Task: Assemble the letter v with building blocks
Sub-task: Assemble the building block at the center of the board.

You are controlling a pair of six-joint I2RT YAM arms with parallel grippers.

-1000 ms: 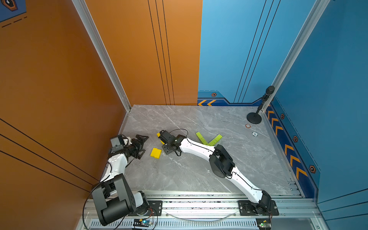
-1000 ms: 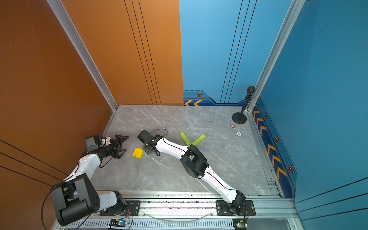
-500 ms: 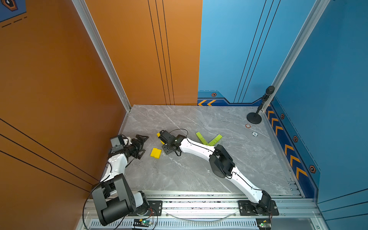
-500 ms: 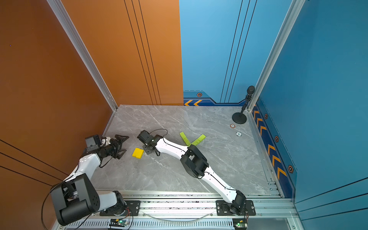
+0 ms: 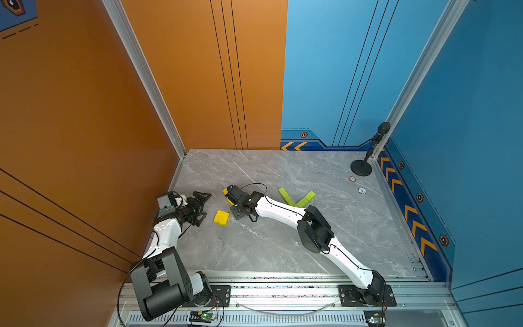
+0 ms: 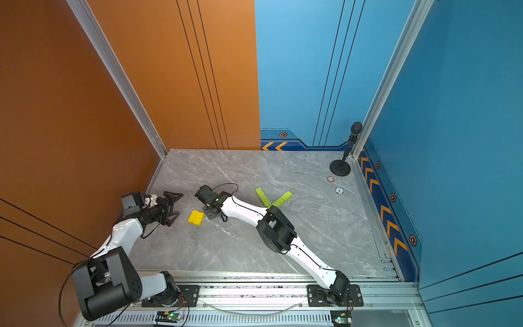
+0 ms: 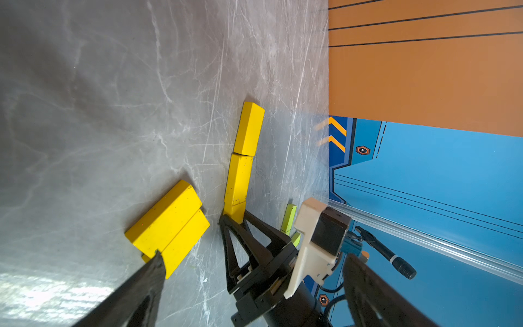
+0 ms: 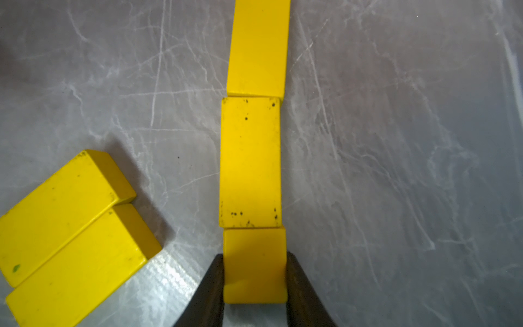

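Observation:
My right gripper [image 8: 254, 262] is shut on a small yellow cube [image 8: 254, 243] that rests on the grey table. The cube touches the end of a straight row of two yellow bricks [image 8: 250, 161]. In both top views this gripper [image 5: 229, 198] is mostly hidden under its wrist camera. Two more yellow bricks [image 5: 221, 217] lie side by side just left of it, also seen in the other top view [image 6: 195, 217]. Lime-green blocks [image 5: 295, 196] form a V further right. My left gripper [image 5: 202, 206] stands open and empty, left of the yellow pair [image 7: 169, 226].
A black microphone stand [image 5: 365, 161] occupies the back right corner, with two small discs [image 5: 357, 184] on the table near it. The orange wall [image 5: 85, 141] runs close behind my left arm. A metal rail [image 5: 283, 291] borders the front edge.

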